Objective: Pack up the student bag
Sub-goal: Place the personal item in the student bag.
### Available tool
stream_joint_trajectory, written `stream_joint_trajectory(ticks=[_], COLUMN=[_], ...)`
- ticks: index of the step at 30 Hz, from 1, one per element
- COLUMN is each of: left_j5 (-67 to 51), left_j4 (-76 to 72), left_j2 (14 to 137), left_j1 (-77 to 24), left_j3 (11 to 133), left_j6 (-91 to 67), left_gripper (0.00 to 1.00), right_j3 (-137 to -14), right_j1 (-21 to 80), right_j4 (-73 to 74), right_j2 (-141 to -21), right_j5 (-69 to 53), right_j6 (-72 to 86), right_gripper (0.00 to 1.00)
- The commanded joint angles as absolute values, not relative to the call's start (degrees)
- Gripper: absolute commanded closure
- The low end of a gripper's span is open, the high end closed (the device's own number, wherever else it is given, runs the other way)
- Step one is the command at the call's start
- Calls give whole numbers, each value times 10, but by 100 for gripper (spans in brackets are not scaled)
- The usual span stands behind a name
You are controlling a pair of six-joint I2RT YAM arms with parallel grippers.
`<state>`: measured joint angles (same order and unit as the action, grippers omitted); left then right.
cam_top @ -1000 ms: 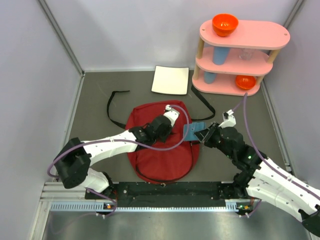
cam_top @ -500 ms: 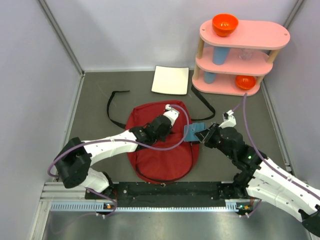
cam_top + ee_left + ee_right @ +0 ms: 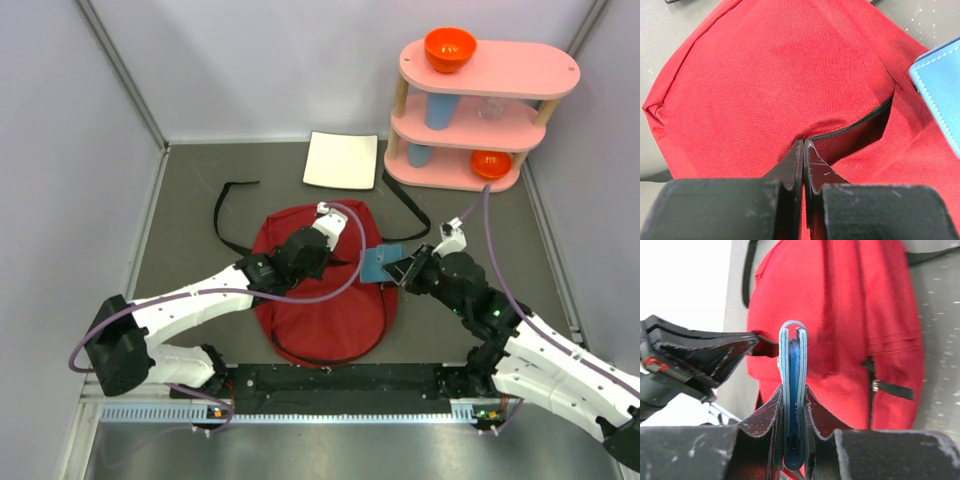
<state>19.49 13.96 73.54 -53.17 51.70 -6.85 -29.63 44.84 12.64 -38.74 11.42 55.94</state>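
The student bag (image 3: 325, 305) is dark red and lies flat in the middle of the mat. My left gripper (image 3: 316, 246) is over its upper part, shut on the red fabric by the black zipper (image 3: 850, 129). It holds a dark slit open there, as the left wrist view (image 3: 803, 146) shows. My right gripper (image 3: 402, 270) is at the bag's right edge, shut on a folded blue wallet (image 3: 376, 263). In the right wrist view the wallet (image 3: 792, 347) stands on edge between the fingers (image 3: 817, 412), in front of the bag (image 3: 855, 315). The wallet's corner (image 3: 940, 85) is just right of the slit.
A pink three-tier shelf (image 3: 480, 112) stands at the back right with an orange bowl (image 3: 449, 47) on top, another orange bowl (image 3: 491, 163) and blue cups. A white square sheet (image 3: 341, 160) lies behind the bag. Black straps (image 3: 232, 215) trail to the left. Grey walls enclose the mat.
My left gripper has moved left and back over the bag, keeping hold of the fabric. My right gripper has brought the blue wallet a little left, closer to the slit.
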Motion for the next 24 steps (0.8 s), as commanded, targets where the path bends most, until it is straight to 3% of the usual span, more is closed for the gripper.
stream_joint_trajectory(ticks=[1,9,24], left_j5=[200,202,189], left_j4=[143,151,168], left_j2=[717,713,692], left_j1=[-526,-526,-526], left_j3=[539,554,566], left_j6=[-61,-73,-82], left_gripper=[100,100,100], right_j3=[-300,-265,-249], right_j1=[446,463,511], right_j4=[17,-129,-399], right_j2=[-426,-505,-716], right_j5=[13,-76,-31], right_j6=[577,671,747], right_gripper=[91,98,100])
